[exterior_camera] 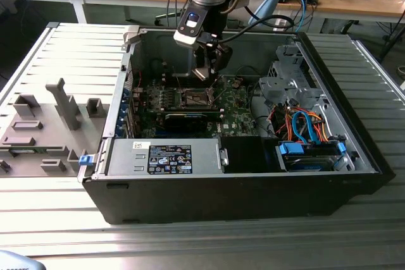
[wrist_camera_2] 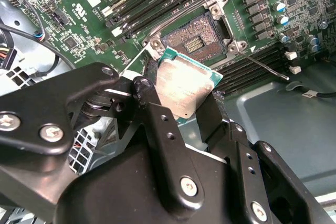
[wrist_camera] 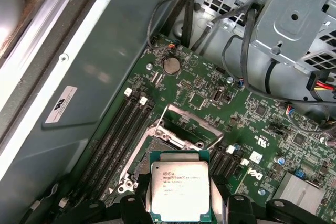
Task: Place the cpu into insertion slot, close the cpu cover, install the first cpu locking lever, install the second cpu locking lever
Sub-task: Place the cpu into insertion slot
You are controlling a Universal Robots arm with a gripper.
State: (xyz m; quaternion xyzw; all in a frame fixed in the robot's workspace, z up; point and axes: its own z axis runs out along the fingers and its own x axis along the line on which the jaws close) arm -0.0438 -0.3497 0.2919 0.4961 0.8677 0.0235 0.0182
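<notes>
My gripper (exterior_camera: 209, 64) reaches down into the open computer case and is shut on the cpu (wrist_camera_2: 184, 83), a flat square chip with a pale metal top. In both wrist views the chip sits between the black fingers (wrist_camera_2: 152, 108), held by its edges (wrist_camera: 180, 184). It hangs a little above the green board, just beside the insertion slot (wrist_camera_2: 195, 38), whose dark pin field lies bare. In the first wrist view the cpu hides part of the insertion slot (wrist_camera: 155, 144), and the cpu cover (wrist_camera: 191, 123) stands raised behind it. A thin locking lever (wrist_camera_2: 262, 66) sticks out loose from the socket's corner.
Black memory slots (wrist_camera: 123, 129) run along both sides of the socket. A metal drive cage (exterior_camera: 285, 83) with orange and blue cables (exterior_camera: 304, 124) fills the case on the exterior view's right. A power supply (exterior_camera: 168, 156) lies at the front. Grey fixtures (exterior_camera: 57, 112) stand outside the case.
</notes>
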